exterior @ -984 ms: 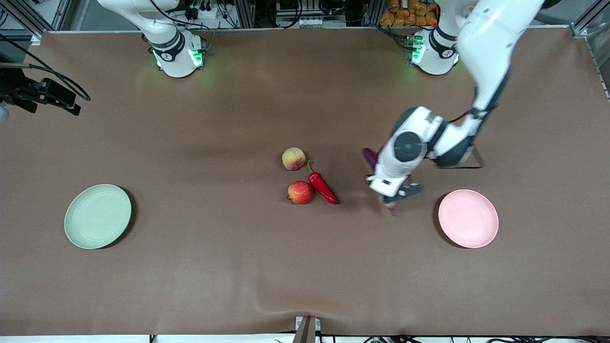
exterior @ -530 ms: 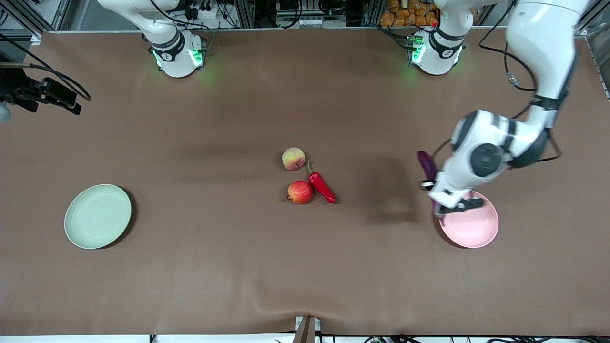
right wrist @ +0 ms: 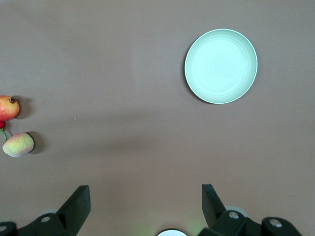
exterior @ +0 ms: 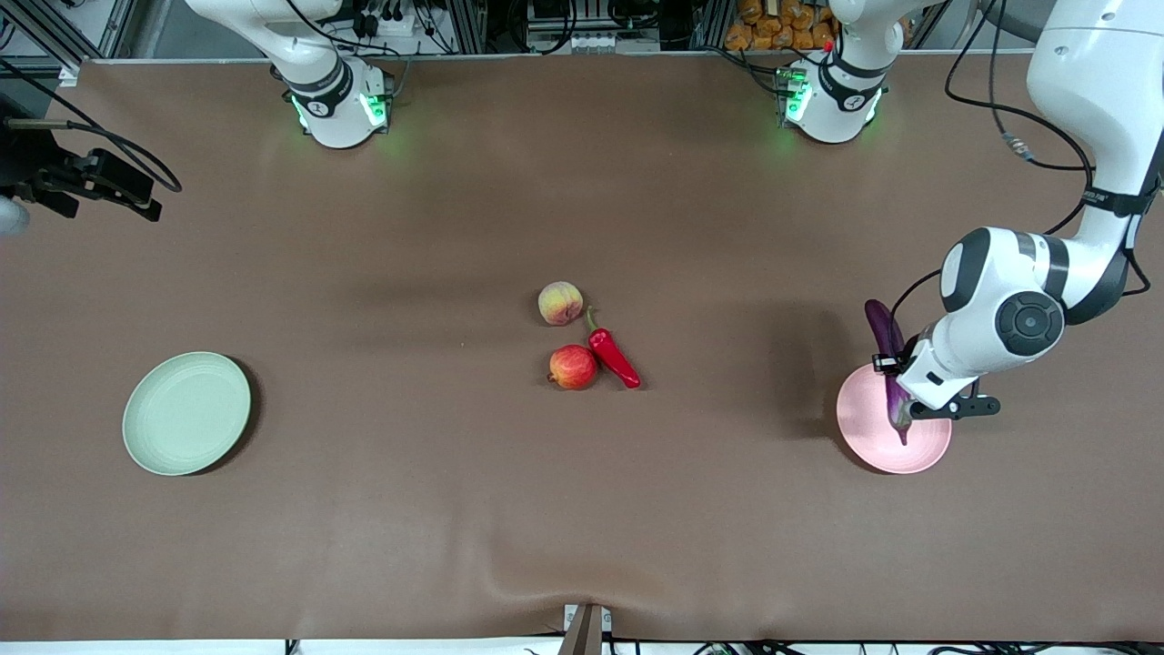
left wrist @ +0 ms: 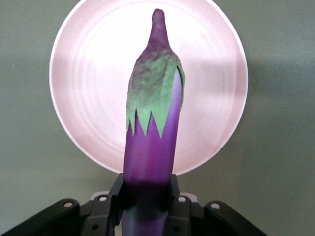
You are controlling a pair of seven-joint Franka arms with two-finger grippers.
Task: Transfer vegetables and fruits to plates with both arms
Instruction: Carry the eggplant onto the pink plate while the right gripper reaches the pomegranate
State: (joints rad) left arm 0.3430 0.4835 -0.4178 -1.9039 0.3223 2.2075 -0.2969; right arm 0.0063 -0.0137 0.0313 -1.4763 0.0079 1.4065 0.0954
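While your left gripper (left wrist: 146,196) hangs over the pink plate (exterior: 864,435), fingers clamped on the eggplant (exterior: 887,355), the step is placing: lower, then release. Your right gripper (right wrist: 146,206) waits wide open, holding nothing, high over bare table.

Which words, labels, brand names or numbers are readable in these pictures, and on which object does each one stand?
No text can be read with certainty.
Left arm: small dark lettering on the white link near the black band, too small to read.
Arm bases: a small round mark on each, not legible.
Eggplant, pink plate, green plate, peach, apple, chili pepper: no labels or print.
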